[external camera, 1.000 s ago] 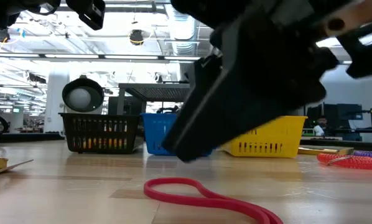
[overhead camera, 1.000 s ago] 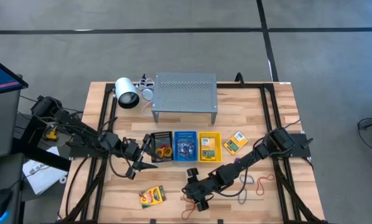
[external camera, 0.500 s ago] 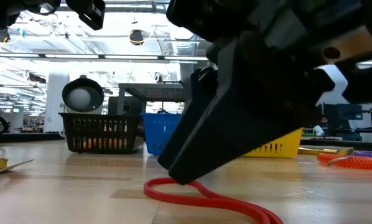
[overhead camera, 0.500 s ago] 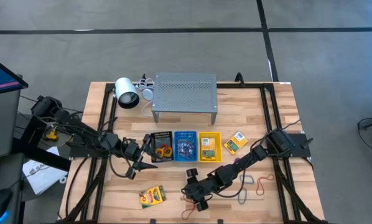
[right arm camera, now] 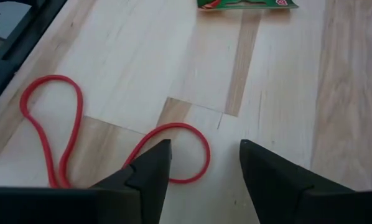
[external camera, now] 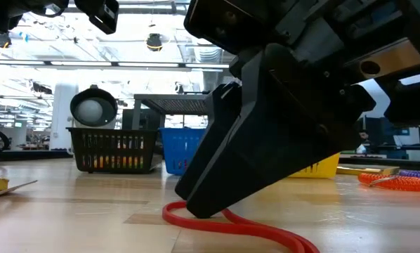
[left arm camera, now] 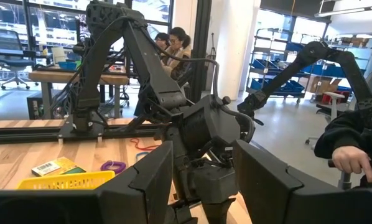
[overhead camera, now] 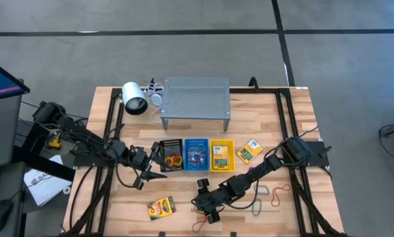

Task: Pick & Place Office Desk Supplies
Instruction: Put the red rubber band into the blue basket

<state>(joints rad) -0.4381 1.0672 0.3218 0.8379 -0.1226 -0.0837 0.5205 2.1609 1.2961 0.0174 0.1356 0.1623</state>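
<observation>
1. The right gripper hung low over the front of the wooden table, its two dark fingers spread apart and grasping nothing.
2. Beneath it lay a red rubber band flat on the wood, twisted into two loops. One finger stood just over the edge of the nearer loop, and the other was outside it.
3. In the low view the right gripper's dark body filled most of the picture, its lowest edge touching or just above the same red band; which of the two could not be told.
4. The left gripper was beside the black basket, its fingers parted with nothing between them.
5. The black basket, a blue basket and a yellow basket stood in a row at the table's middle. The black one held orange and red loops, and the yellow one held a small green-and-yellow box.
6. One crayon box lay on the front left of the table, and a small yellow-and-green box lay right of the yellow basket.
7. More loops, purple and orange, lay scattered on the front right of the table.
8. A grey perforated shelf stood at the back, with a white cylinder to its left.
9. People showed in the room beyond in the left wrist view.
</observation>
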